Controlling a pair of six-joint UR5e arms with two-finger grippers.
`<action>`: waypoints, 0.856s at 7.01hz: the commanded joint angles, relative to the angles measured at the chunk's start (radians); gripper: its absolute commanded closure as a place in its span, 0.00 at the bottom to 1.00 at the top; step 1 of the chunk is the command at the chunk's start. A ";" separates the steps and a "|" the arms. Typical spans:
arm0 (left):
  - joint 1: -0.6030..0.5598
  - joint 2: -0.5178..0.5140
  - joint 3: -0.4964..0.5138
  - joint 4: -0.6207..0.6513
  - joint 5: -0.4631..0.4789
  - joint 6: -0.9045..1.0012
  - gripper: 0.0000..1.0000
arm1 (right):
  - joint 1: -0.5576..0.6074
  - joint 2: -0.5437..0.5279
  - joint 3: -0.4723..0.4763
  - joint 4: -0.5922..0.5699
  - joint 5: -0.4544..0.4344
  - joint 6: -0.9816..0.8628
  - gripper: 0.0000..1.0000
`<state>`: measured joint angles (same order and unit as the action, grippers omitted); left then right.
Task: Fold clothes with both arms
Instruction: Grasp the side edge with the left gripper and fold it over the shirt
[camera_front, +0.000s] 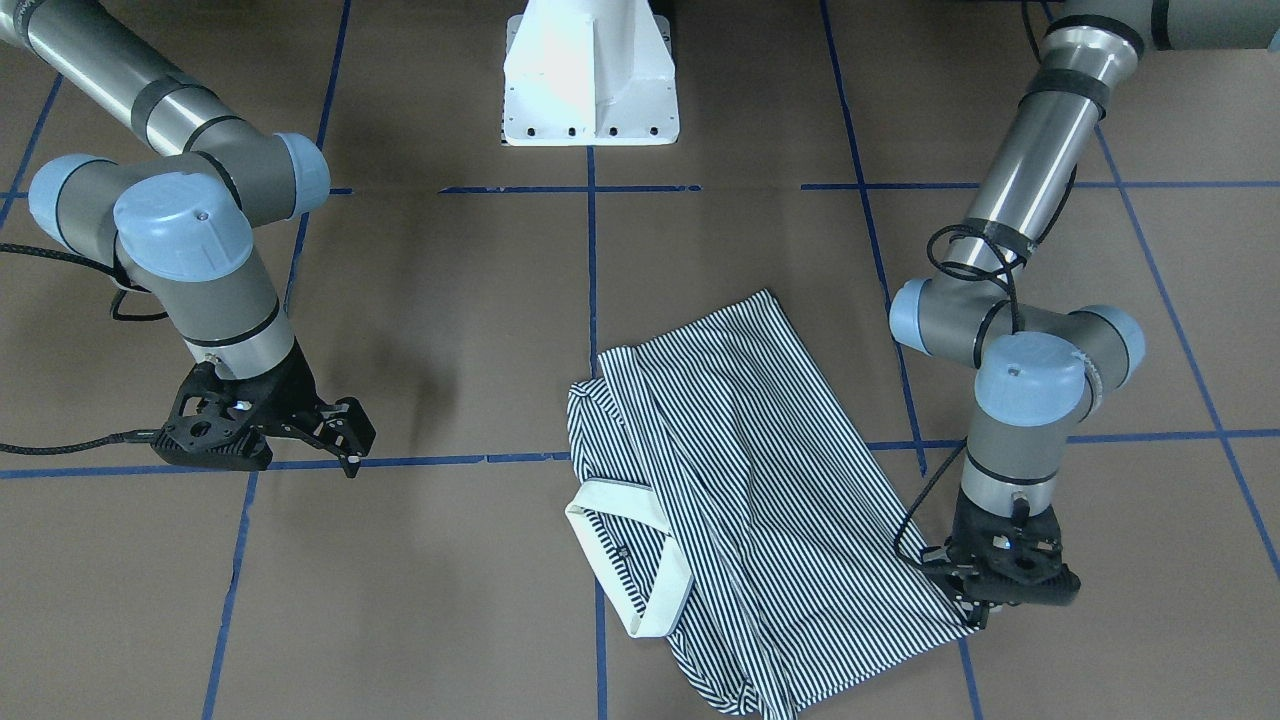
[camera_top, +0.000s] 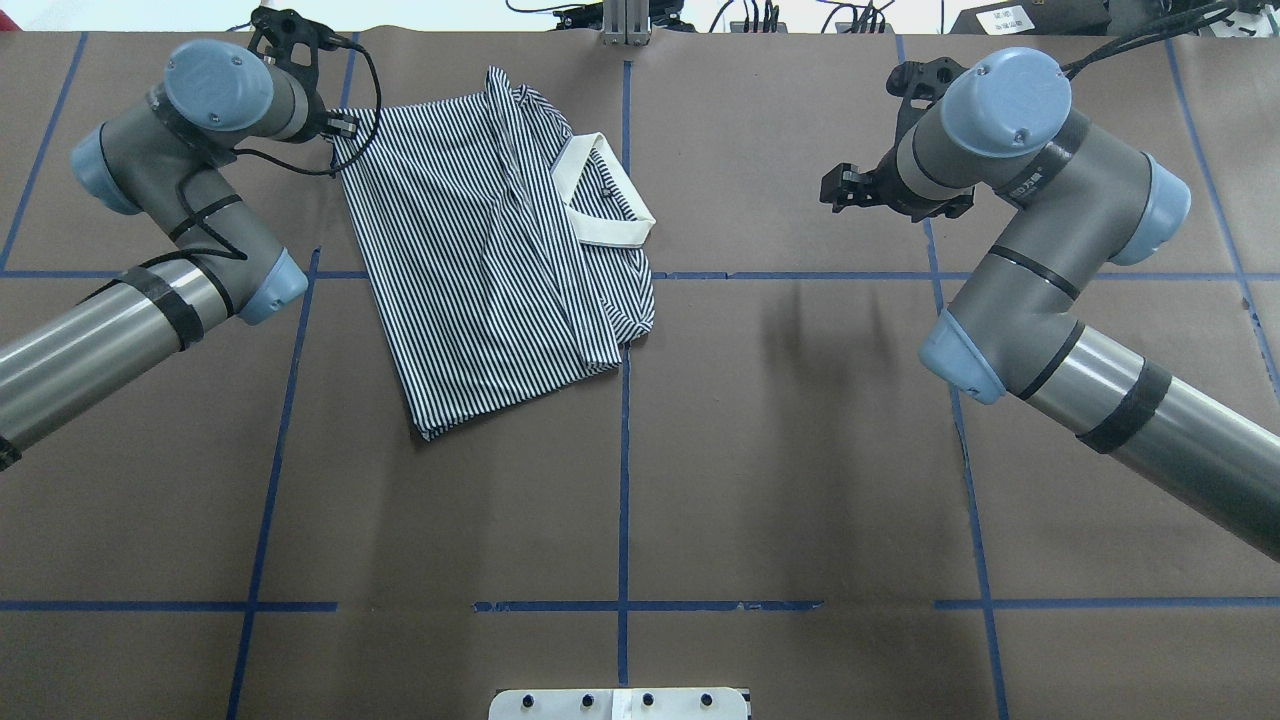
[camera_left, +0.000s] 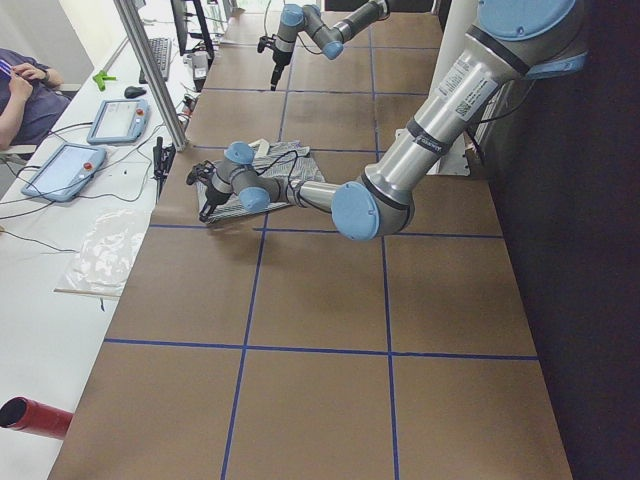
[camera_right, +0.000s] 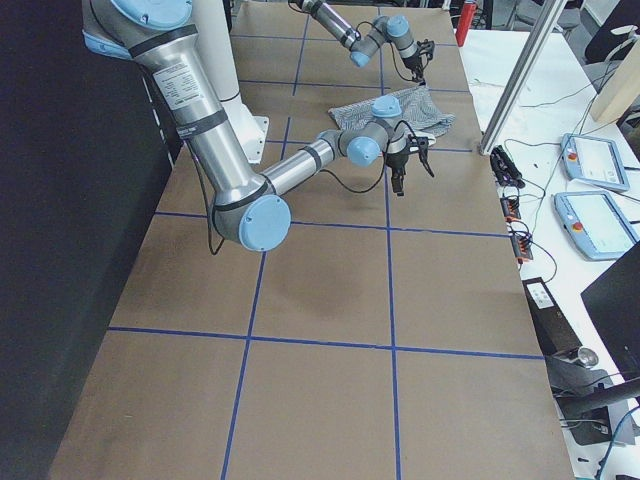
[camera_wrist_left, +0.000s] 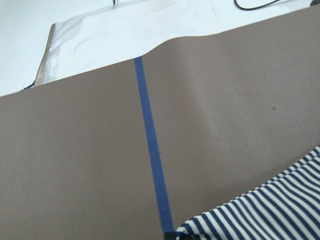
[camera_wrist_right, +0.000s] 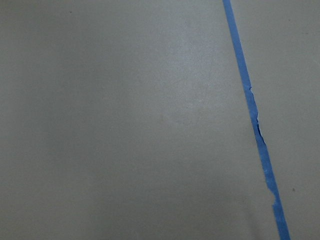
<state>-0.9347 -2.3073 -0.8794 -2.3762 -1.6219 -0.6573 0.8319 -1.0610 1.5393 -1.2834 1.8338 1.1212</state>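
The striped polo shirt (camera_front: 760, 470) (camera_top: 470, 260) lies partly folded on the brown table, left of the centre line in the overhead view. Its cream collar (camera_front: 640, 540) (camera_top: 600, 200) faces up. My left gripper (camera_front: 980, 612) (camera_top: 340, 128) is down at the table on the shirt's far left corner, its fingers close together and shut on the fabric. The left wrist view shows only that striped corner (camera_wrist_left: 270, 215) at its lower edge. My right gripper (camera_front: 352, 438) (camera_top: 845, 190) hangs open and holds nothing, well to the right of the shirt and above bare table.
Blue tape lines (camera_top: 624, 450) grid the brown table. The white pedestal base (camera_front: 590, 90) stands at the robot's side. Past the far edge is a white bench with tablets (camera_left: 115, 120) and cables, where a seated person (camera_left: 25, 85) shows. A red cylinder (camera_left: 35, 415) lies off the table.
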 joint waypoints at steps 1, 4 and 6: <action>-0.023 0.006 0.022 -0.024 0.004 0.117 0.01 | -0.002 0.004 -0.004 -0.001 -0.002 0.002 0.00; -0.082 0.053 -0.063 -0.031 -0.122 0.228 0.00 | -0.034 0.129 -0.080 -0.001 -0.005 0.201 0.01; -0.082 0.060 -0.093 -0.026 -0.125 0.217 0.00 | -0.097 0.300 -0.288 0.129 -0.092 0.438 0.19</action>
<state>-1.0152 -2.2536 -0.9559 -2.4035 -1.7398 -0.4364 0.7742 -0.8511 1.3674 -1.2446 1.7936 1.4138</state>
